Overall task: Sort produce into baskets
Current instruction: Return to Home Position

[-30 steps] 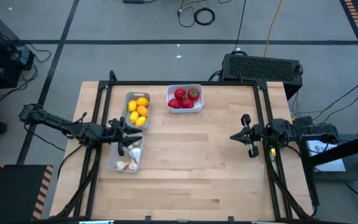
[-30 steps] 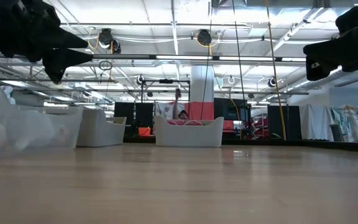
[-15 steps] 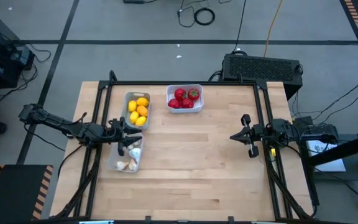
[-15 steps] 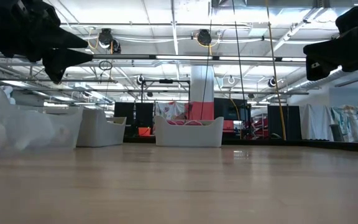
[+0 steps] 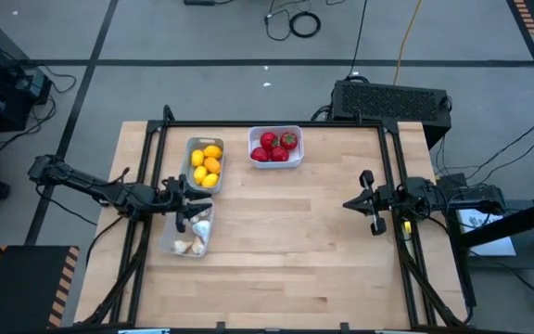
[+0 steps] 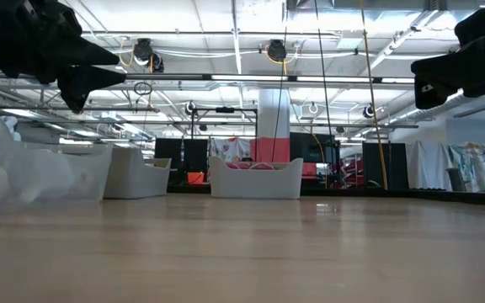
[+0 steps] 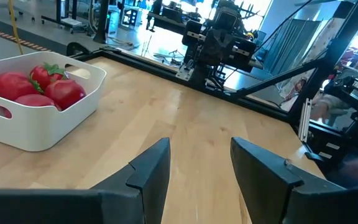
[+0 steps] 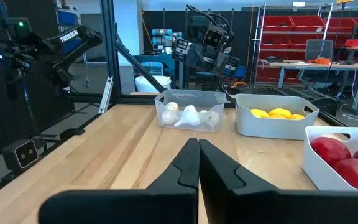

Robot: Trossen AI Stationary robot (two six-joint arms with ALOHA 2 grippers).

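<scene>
Red fruits (image 5: 276, 147) lie in the white basket (image 5: 274, 130) at the far middle; they also show in the left wrist view (image 7: 39, 87). Yellow and orange fruits (image 5: 209, 165) lie in the grey basket (image 5: 190, 148). Garlic bulbs (image 5: 198, 228) lie in the clear basket (image 5: 170, 243) at the left. My left gripper (image 5: 193, 200) hangs open and empty above the clear basket's far end; its fingers stand apart in its wrist view (image 7: 201, 168). My right gripper (image 5: 349, 202) is shut and empty above the table's right part, as its wrist view (image 8: 198, 163) shows.
A black box with a grille (image 5: 392, 97) stands beyond the table's far right corner. Black frame rails (image 5: 397, 167) run along the table's left and right sides. Bare wood (image 5: 286, 250) lies between the arms and toward the near edge.
</scene>
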